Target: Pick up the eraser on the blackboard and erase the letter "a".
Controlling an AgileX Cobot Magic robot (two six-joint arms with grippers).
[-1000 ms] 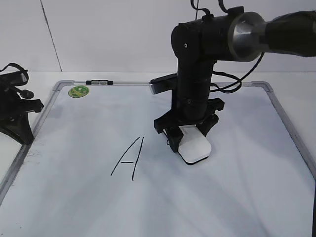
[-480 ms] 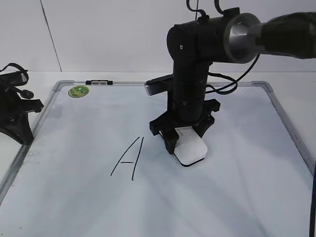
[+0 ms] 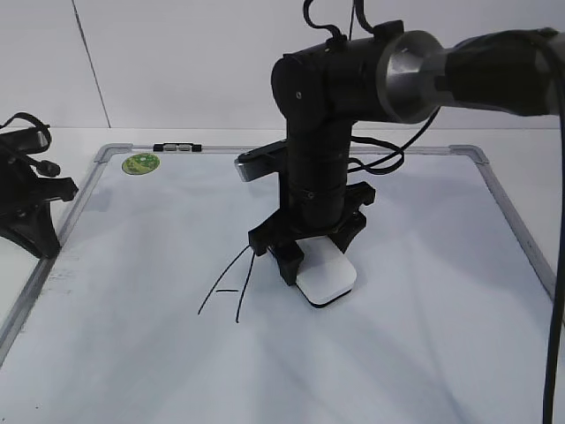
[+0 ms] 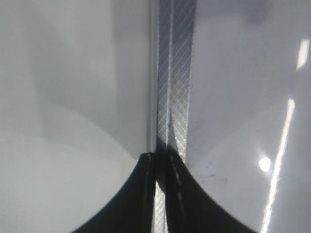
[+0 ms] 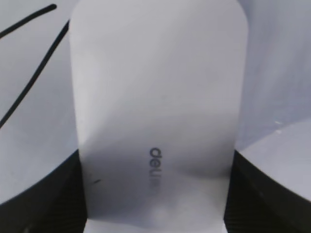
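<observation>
My right gripper (image 3: 316,251) is shut on the white eraser (image 3: 327,279) and holds it flat on the blackboard (image 3: 424,353), just right of a large capital "A" (image 3: 228,291). The gripper's left finger hides the top of that letter. In the right wrist view the eraser (image 5: 155,97) fills the space between the jaws (image 5: 155,199), with black strokes (image 5: 29,73) of the "A" at upper left. No small letter "a" shows in any view. My left gripper (image 4: 160,160) is shut and empty over the board's grey frame (image 4: 176,73).
A round green sticker (image 3: 140,163) sits at the board's far left corner, with a small black clip (image 3: 177,147) on the far frame. The left arm's black body (image 3: 26,199) rests at the board's left edge. A white wall stands behind.
My right gripper has slid the eraser left and slightly toward the front, from well right of the capital "A" to right beside it. The left arm has not moved.
</observation>
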